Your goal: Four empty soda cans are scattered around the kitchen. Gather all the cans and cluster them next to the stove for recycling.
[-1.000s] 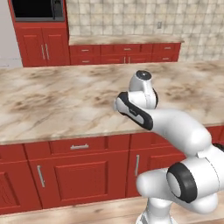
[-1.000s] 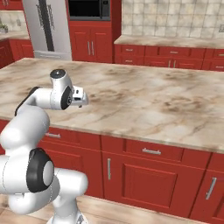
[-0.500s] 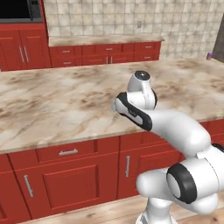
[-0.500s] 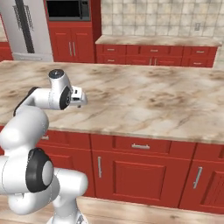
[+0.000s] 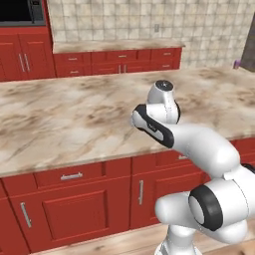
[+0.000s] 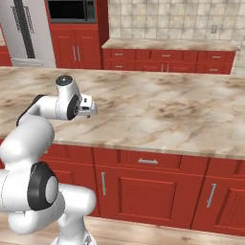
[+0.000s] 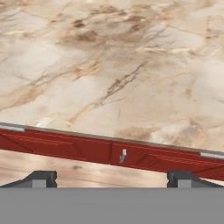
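Claw (image 7: 112, 178) spread wide, holding nothing, above marbled countertop (image 7: 131, 65), red drawer fronts (image 7: 109, 151) below

Bright, even rendered light; faint soft shadows; no glare; coarse, slightly blurry textures; no edge distortion

- You face a beige marbled island countertop (image 5: 74, 119) with red cabinet doors and drawers (image 6: 143, 184) below it.
- Against the tiled back wall (image 6: 167, 19) you see a second counter (image 6: 167, 44), a microwave (image 6: 72, 9) and a steel refrigerator (image 6: 24, 31).
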{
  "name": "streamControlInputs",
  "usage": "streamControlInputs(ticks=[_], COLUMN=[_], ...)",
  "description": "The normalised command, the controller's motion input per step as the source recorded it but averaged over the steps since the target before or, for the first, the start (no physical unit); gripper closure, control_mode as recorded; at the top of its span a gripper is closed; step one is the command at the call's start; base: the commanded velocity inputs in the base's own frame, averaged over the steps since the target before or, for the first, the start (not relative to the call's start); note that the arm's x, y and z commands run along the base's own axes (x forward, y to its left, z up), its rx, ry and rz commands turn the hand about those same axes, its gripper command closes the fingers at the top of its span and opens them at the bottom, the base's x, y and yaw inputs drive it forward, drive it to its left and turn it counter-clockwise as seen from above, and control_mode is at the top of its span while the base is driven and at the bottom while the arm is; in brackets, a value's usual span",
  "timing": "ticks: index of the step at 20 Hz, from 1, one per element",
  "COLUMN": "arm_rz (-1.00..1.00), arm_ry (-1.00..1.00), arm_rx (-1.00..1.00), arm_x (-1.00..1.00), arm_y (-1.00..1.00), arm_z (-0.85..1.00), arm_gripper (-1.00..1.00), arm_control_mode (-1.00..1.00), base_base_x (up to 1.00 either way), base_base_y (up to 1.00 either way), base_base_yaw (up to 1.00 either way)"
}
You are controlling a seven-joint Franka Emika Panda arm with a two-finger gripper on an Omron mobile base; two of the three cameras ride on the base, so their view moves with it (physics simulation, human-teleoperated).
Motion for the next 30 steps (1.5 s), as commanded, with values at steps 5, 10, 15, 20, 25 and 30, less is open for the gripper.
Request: streamControlInputs(ticks=[5,10,15,20,25,30], arm_rz=[0.0,0.0,0.0,0.0,0.0,0.0], arm_ry=[0.0,0.0,0.0,0.0,0.0,0.0], arm_rx=[0.0,0.0,0.0,0.0,0.0,0.0], arm_x=[0.0,0.0,0.0,0.0,0.0,0.0], arm_y=[0.0,0.0,0.0,0.0,0.0,0.0], arm_z=[0.0,0.0,0.0,0.0,0.0,0.0], arm_gripper=[-1.0,-1.0,-1.0,-1.0,-1.0,-1.0], arm_control_mode=[1.0,1.0,1.0,1.0,1.0,1.0], base_base_x=[0.23,0.16,0.17,0.21,0.23,0.21], base_base_y=[-0.64,-0.7,-0.72,-0.78,-0.86,-0.86], base_base_yaw=[0.0,0.0,0.0,0.0,0.0,0.0])
